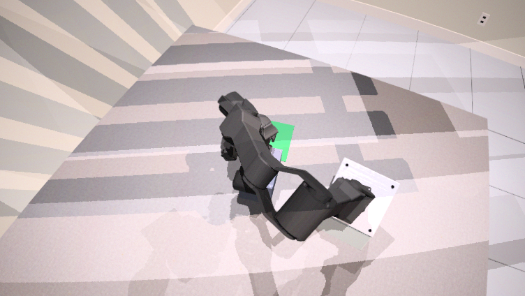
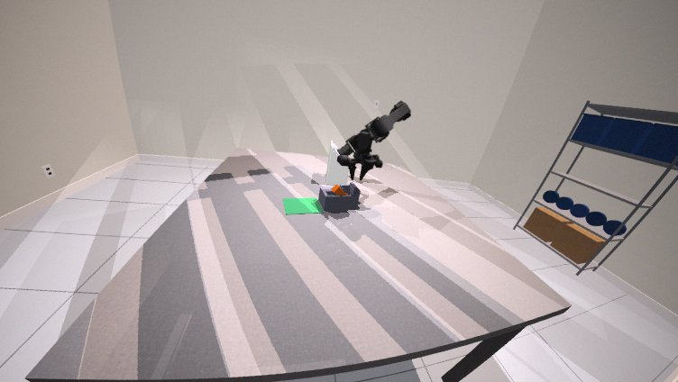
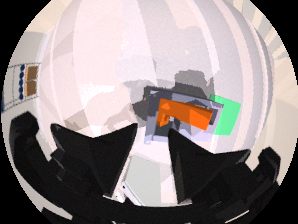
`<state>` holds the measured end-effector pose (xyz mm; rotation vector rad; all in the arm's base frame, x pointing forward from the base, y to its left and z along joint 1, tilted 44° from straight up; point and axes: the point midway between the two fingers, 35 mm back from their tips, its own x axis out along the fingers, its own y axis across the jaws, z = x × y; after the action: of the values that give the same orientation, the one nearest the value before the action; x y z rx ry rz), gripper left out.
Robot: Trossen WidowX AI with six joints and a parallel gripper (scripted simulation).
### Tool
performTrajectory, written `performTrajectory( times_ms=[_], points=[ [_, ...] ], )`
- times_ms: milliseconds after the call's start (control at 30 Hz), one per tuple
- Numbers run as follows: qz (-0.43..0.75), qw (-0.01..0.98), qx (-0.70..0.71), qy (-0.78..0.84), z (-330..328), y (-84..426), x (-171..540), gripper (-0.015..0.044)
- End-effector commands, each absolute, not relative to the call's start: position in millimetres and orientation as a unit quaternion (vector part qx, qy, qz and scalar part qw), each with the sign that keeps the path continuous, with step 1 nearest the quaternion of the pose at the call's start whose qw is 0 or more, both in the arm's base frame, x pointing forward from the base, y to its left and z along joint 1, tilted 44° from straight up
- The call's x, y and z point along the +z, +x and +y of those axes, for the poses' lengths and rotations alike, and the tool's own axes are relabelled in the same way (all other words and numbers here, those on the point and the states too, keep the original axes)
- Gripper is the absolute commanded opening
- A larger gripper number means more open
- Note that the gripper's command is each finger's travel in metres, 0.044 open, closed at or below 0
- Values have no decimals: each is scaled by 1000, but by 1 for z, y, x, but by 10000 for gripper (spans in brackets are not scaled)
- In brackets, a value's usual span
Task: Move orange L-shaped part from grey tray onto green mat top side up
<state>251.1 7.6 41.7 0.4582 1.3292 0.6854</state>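
Note:
The orange L-shaped part (image 2: 337, 190) (image 3: 187, 113) sits tilted in the grey tray (image 2: 337, 203) (image 3: 149, 136). Its end toward the mat is raised, and its L-shaped end is low on the side away from the mat. The arm hides the part in the top view, where only a little of the tray (image 1: 278, 151) shows. The green mat (image 1: 285, 134) (image 2: 299, 206) (image 3: 231, 117) lies beside the tray and bears nothing. My gripper (image 2: 357, 177) (image 3: 153, 129) is partly open and empty. It hangs above the tray, over the side away from the mat, and does not touch the part.
The arm's base stands by a white plate (image 1: 384, 196) (image 2: 335, 167) with dark bolts, behind the tray in the exterior view. A tray wall piece (image 2: 353, 187) rises at the side away from the mat. A shelf rack (image 2: 608, 189) stands away from the table.

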Motion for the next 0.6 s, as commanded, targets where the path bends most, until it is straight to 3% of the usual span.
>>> performTrajectory(
  times_ms=[0, 567],
  points=[
    [595, 712, 311, 203, -10, 249, 60, 180],
    [597, 711, 310, 207, -8, 248, 57, 180]
  ],
)
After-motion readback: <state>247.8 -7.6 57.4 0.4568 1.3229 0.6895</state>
